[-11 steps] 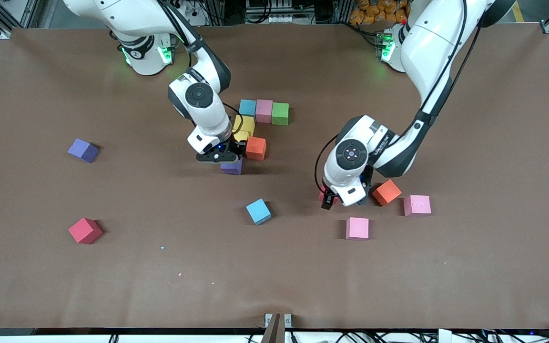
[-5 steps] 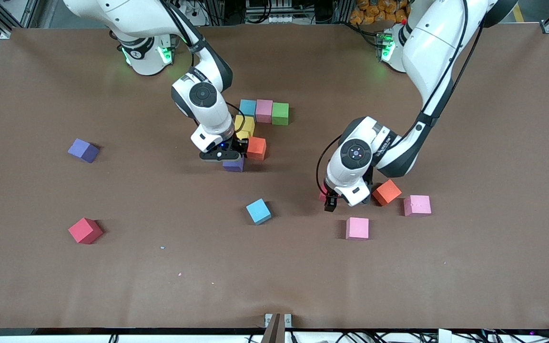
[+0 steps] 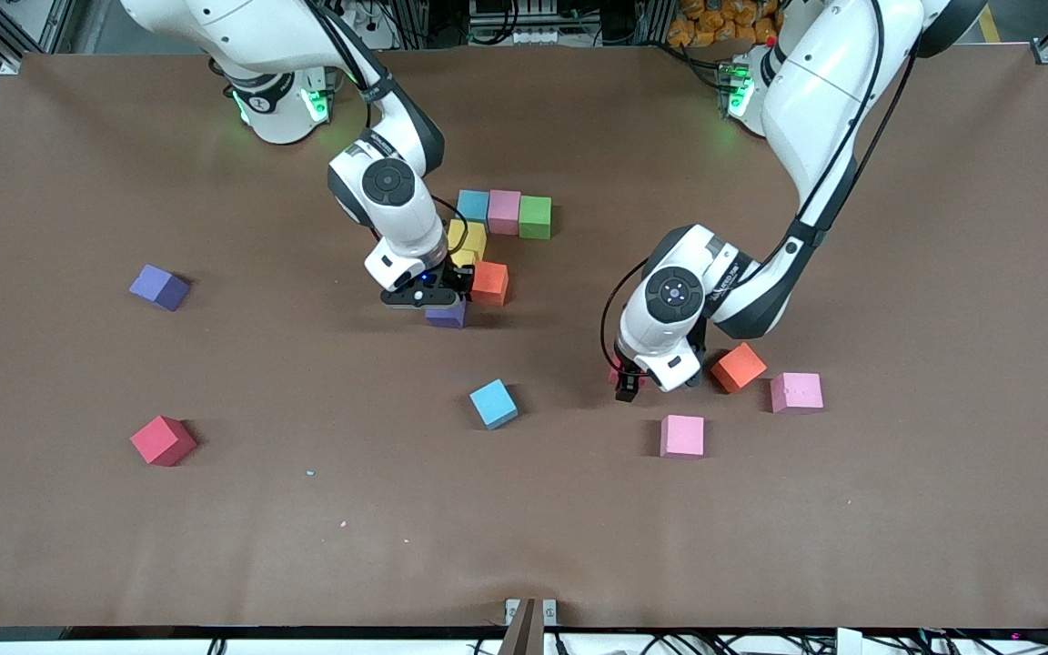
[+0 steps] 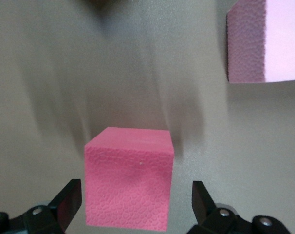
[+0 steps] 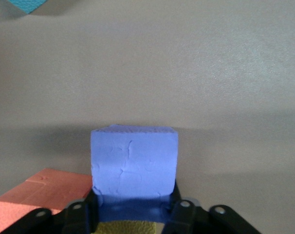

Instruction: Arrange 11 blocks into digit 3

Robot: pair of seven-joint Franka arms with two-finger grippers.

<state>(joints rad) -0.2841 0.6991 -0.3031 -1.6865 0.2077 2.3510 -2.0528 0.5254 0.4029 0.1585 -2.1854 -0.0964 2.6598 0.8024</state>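
The started figure holds a light blue point(image 3: 473, 206), a pink point(image 3: 504, 211) and a green block point(image 3: 535, 216) in a row, then a yellow point(image 3: 469, 241) and an orange block point(image 3: 489, 282). My right gripper point(image 3: 440, 305) is shut on a purple block point(image 5: 134, 163) that rests on the table against the orange block point(image 5: 45, 195). My left gripper point(image 4: 135, 202) stands open and low around a deep pink block point(image 4: 129, 178). One finger point(image 4: 69, 200) is on each side of that block, with gaps. In the front view only a sliver of that block point(image 3: 616, 374) shows.
Loose blocks lie around: purple point(image 3: 159, 287) and red point(image 3: 163, 440) toward the right arm's end, light blue point(image 3: 493, 403) mid-table. An orange point(image 3: 739, 367) and two pink ones point(image 3: 681, 436) point(image 3: 796, 392) sit close to the left gripper.
My right gripper slid the purple block a little closer to the orange one and has stayed there. My left gripper shifted slightly over the deep pink block.
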